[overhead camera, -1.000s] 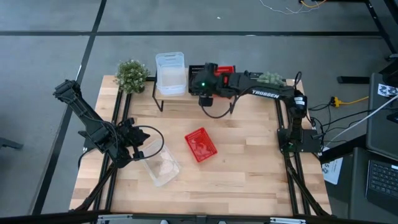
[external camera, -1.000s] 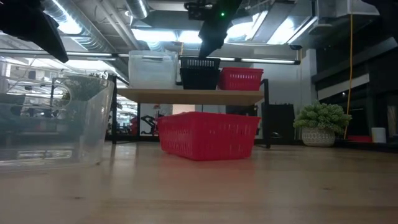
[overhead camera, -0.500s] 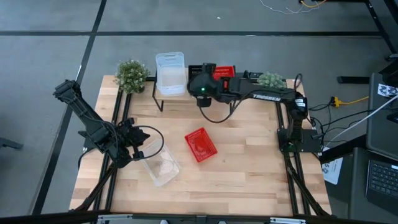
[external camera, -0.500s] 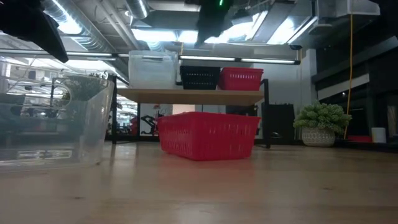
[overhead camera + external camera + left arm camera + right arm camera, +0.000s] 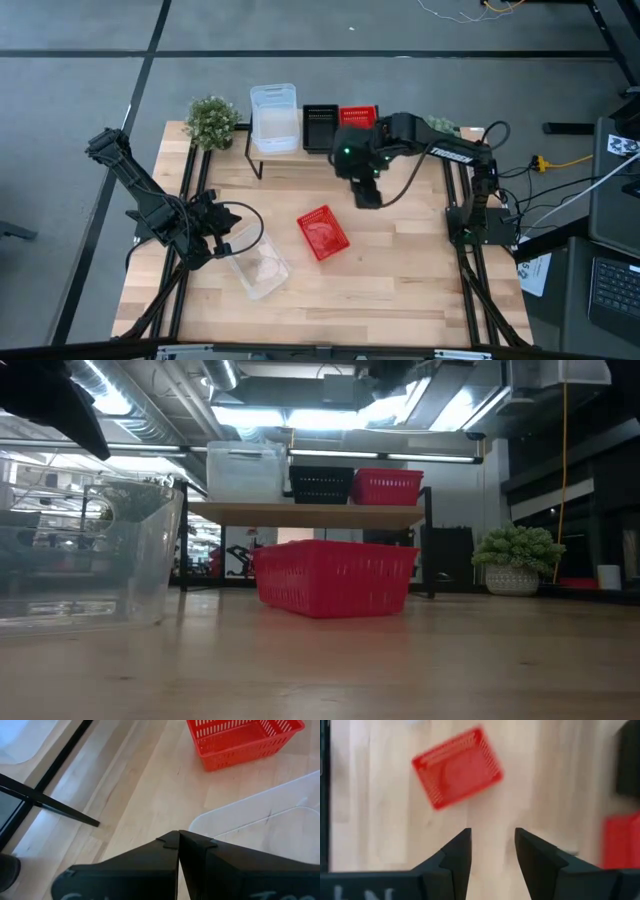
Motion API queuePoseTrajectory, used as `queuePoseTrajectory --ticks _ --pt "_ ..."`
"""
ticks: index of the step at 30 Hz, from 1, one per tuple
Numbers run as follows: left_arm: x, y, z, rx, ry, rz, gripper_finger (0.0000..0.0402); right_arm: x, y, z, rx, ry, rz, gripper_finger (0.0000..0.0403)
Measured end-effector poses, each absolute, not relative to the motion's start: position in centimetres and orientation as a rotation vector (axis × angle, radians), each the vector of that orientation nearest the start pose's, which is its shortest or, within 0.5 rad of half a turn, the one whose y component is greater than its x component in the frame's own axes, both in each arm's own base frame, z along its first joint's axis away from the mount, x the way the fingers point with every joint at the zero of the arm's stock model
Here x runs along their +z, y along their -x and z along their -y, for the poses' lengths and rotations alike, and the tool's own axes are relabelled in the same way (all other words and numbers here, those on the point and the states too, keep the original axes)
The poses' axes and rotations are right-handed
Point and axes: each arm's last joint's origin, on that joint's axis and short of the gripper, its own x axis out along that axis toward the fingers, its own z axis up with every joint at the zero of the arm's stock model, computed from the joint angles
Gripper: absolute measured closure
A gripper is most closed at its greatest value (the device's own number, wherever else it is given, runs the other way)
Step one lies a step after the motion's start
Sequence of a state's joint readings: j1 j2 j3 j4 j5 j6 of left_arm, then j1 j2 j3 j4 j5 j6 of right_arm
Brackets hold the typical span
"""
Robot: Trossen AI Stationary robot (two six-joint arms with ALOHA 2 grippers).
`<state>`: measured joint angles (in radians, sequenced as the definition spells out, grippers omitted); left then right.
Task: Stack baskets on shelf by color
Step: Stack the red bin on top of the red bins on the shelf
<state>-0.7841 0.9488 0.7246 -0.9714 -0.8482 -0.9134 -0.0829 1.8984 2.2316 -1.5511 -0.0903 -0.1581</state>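
The right pincer [image 5: 366, 195], jaws spread and empty, has drawn back from the low light-wood shelf on thin black legs [image 5: 300, 513] and now hangs over the wooden worktop [image 5: 400, 280], leaving the black mesh basket [image 5: 319, 127] seated there between the clear translucent bin [image 5: 274, 118] and the red mesh basket [image 5: 357, 117]. That placement looks finished, and the loose red mesh basket [image 5: 323, 233] lying mid-worktop seems the likely next pick. The left pincer [image 5: 178, 845], fully closed and holding nothing, waits beside the second clear translucent bin [image 5: 255, 268].
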Motion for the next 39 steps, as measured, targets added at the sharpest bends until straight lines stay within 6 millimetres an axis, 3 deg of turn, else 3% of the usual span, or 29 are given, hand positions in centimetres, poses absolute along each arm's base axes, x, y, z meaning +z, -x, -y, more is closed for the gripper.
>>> queuePoseTrajectory --ticks 7,16,21,30,33,39 --pt "24.2 -12.2 9.0 0.423 -0.021 -0.647 0.0401 36.9 -34.4 -0.7 0.170 0.035 -1.362 0.0253" --pt "24.3 -12.3 9.0 0.436 -0.022 -0.620 0.0401 32.5 -30.8 -5.0 0.307 0.138 -1.495 0.0253" --pt "24.4 -12.5 9.2 0.430 -0.001 -0.606 0.0401 30.5 -29.3 -6.9 0.346 0.160 -1.321 0.0253" --pt "24.4 -12.5 9.2 0.428 -0.004 -0.604 0.0401 26.3 -30.7 -8.9 0.535 0.344 -0.610 0.0253" --pt "24.4 -12.5 9.2 0.428 -0.004 -0.604 0.0401 25.1 -30.9 -8.7 0.523 0.351 -0.533 0.0253" --pt "24.4 -12.5 9.2 0.430 -0.006 -0.601 0.0401 24.3 -31.2 -8.2 0.388 0.347 -0.557 0.0253"
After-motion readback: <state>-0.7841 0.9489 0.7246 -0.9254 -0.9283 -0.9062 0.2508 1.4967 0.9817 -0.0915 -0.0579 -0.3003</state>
